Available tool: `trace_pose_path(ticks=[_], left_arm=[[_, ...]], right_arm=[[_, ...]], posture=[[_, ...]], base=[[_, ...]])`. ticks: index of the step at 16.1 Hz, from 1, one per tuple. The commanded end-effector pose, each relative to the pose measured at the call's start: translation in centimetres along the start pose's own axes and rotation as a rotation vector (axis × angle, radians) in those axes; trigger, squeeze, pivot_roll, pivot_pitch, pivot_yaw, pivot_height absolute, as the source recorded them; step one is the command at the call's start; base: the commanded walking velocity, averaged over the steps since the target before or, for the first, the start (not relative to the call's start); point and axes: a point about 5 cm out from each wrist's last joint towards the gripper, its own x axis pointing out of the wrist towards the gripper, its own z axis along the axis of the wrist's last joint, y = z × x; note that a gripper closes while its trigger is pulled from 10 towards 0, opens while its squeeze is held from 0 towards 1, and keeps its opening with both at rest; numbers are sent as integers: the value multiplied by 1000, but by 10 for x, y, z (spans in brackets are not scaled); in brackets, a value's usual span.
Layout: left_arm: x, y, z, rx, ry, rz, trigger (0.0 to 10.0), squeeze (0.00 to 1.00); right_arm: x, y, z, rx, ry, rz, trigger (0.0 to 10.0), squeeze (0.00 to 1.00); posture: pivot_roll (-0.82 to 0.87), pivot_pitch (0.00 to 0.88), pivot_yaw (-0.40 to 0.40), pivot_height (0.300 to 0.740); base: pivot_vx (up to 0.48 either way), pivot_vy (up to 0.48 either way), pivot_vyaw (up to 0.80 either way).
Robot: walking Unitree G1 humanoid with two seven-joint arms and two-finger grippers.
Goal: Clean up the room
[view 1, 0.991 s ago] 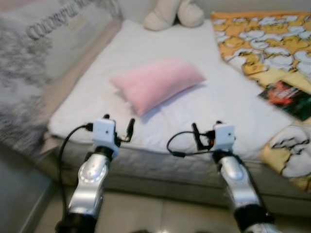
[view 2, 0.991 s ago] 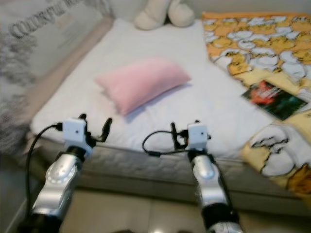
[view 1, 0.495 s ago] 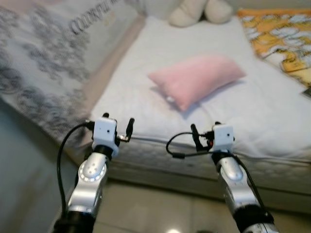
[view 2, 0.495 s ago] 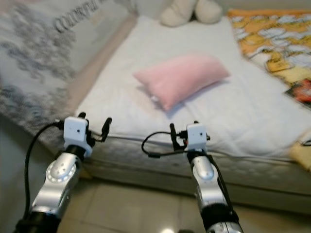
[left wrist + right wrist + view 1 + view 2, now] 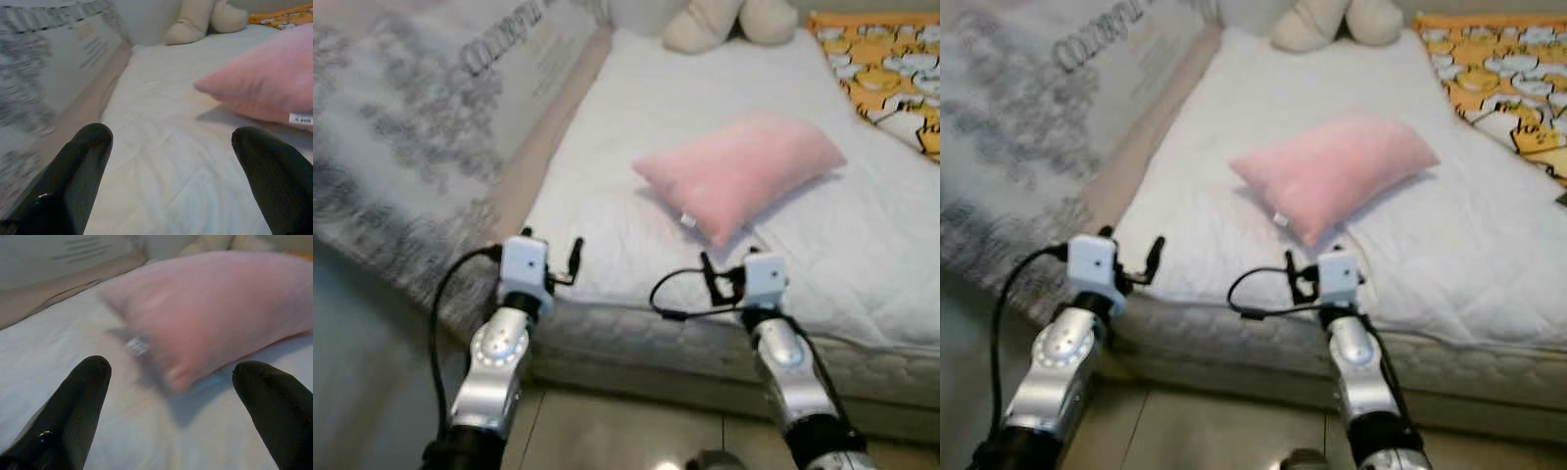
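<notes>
A bed (image 5: pixel 636 147) with a white quilted sheet takes up most of the scene, its near edge running beneath both arms. Along its left side leans a grey-patterned cloth cover with printed lettering. At the far right corner lies an orange and yellow blanket (image 5: pixel 886 69) with a cartoon print. A cream plush toy (image 5: pixel 724 22) sits at the head of the bed, against the wall.

A pink pillow (image 5: pixel 739 171) lies on the sheet near the middle, tilted — its small white tag (image 5: pixel 301 119) points toward the near edge.

Below the mattress, pale floor tiles (image 5: pixel 626 436) show between the arms.

The left gripper (image 5: pixel 181 161) hovers over the near left part of the sheet, fingers spread wide with nothing between them; the pillow is off to one side of it. The right gripper (image 5: pixel 171 396) is also spread wide and empty, aimed straight at the pillow's near end — close, but not touching. Both grippers hang just past the mattress edge in the head views.
</notes>
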Motion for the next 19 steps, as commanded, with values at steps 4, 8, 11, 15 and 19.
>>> trace_pose_path(ticks=[4,8,11,15,19], left_arm=[[3,-4,6,-6,-26,-13,10000,0],[3,-8,6,-16,-26,-21,10000,0],[3,-8,7,-17,-26,-19,10000,0],[4,-9,7,-12,-23,-29,10000,0],[6,-10,8,-11,-23,-38,10000,0]], right_arm=[[13,8,22,7,-77,71,10000,0],[25,23,43,42,-129,189,10000,0],[25,19,16,72,32,189,10000,0],[20,22,-27,147,338,250,10000,0],[27,10,-30,103,411,153,10000,0]], posture=[[-109,0,136,740],[-104,0,138,740],[-97,0,138,740],[-91,0,147,740],[-89,0,145,740]], base=[[360,0,0],[0,0,0],[0,0,0],[0,0,0],[0,0,0]])
